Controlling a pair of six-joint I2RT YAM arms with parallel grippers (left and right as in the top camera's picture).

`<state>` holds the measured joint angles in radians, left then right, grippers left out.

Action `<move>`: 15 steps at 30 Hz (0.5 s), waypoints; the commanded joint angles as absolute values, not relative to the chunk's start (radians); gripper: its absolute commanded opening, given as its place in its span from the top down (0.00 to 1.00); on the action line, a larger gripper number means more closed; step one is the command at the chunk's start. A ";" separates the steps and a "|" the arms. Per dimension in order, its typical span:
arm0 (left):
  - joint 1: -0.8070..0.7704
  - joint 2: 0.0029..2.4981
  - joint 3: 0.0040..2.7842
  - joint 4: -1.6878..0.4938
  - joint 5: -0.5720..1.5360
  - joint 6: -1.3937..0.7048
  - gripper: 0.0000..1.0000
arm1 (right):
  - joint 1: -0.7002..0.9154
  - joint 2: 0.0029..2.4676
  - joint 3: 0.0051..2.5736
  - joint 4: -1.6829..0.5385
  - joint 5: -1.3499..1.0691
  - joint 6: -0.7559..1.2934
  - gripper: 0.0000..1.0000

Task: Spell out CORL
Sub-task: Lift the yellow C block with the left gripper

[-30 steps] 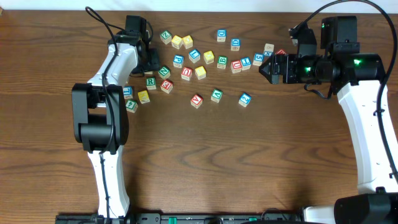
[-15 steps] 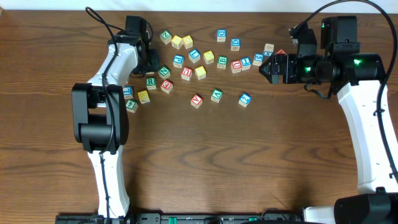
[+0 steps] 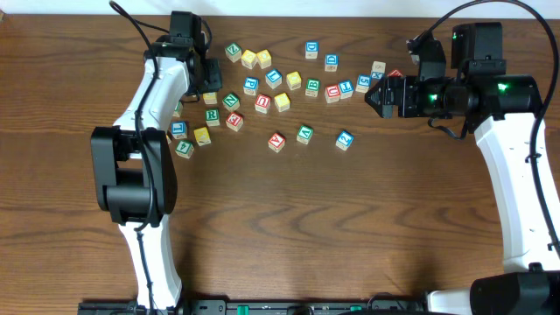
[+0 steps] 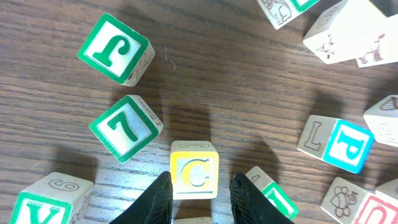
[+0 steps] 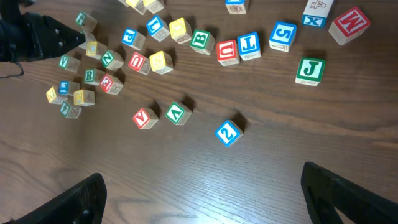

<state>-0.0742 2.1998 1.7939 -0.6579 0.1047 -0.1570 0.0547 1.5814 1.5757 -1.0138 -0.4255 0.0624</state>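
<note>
Change since a moment ago: we see the left arm's elbow swing outward and its wrist draw up toward the far edge of the counter (image 3: 350, 227). The right arm and the scattered blocks stay put.
C block: the yellow-faced C block (image 4: 194, 176) sits flat on the counter in the left-hand cluster, letter up, directly under the left wrist.
Left pincer: the left pincer (image 4: 199, 182) hovers above the C block, its fingers not yet around it. It is parted slightly wider than the block, with a sliver of wood showing at one finger, so nothing is clamped. We judge it is lined up to take the word's first letter.
Neighbours: a green J (image 4: 115, 50) and a green block (image 4: 125, 127) that reads as 7 or L, we cannot tell which, lie just beside it. A blue P (image 4: 347, 146) lies on the other side. This crowding likely explains the narrow opening.
Green R: the green R (image 3: 213, 115) waits near the same cluster.
Right pincer: the right pincer (image 5: 202, 174) is spread wide and holds nothing. It hovers over the scatter's right end, out of the way.
Progress: we judge that no letter is laid out yet.
</note>
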 commanded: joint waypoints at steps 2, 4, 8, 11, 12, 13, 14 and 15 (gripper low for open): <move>-0.075 2.186 1.788 -0.664 0.084 -0.152 0.63 | 0.061 1.582 1.600 -1.019 -0.424 0.047 0.06; -0.075 2.187 1.788 -0.664 0.057 -0.152 0.61 | 0.061 1.582 1.600 -1.022 -0.424 0.047 0.06; -0.075 2.199 1.788 -0.662 0.039 -0.152 0.55 | 0.061 1.582 1.600 -1.025 -0.424 0.047 0.06; -0.078 2.231 1.788 -0.660 0.040 -0.152 0.55 | 0.061 1.582 1.600 -1.026 -0.424 0.047 0.06; -0.078 2.239 1.788 -0.660 0.040 -0.152 0.55 | 0.061 1.582 1.600 -1.026 -0.424 0.047 0.06; -0.080 2.252 1.788 -0.660 0.040 -0.152 0.55 | 0.061 1.582 1.600 -1.026 -0.424 0.047 0.06; -0.080 2.255 1.788 -0.660 0.041 -0.152 0.55 | 0.061 1.582 1.600 -1.026 -0.424 0.047 0.06; -0.080 2.257 1.788 -0.659 0.040 -0.152 0.55 | 0.061 1.582 1.600 -1.026 -0.424 0.047 0.06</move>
<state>-0.0750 2.2200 1.7939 -0.6563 0.0593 -0.1570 0.0547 1.5814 1.5757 -1.0245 -0.4255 0.0624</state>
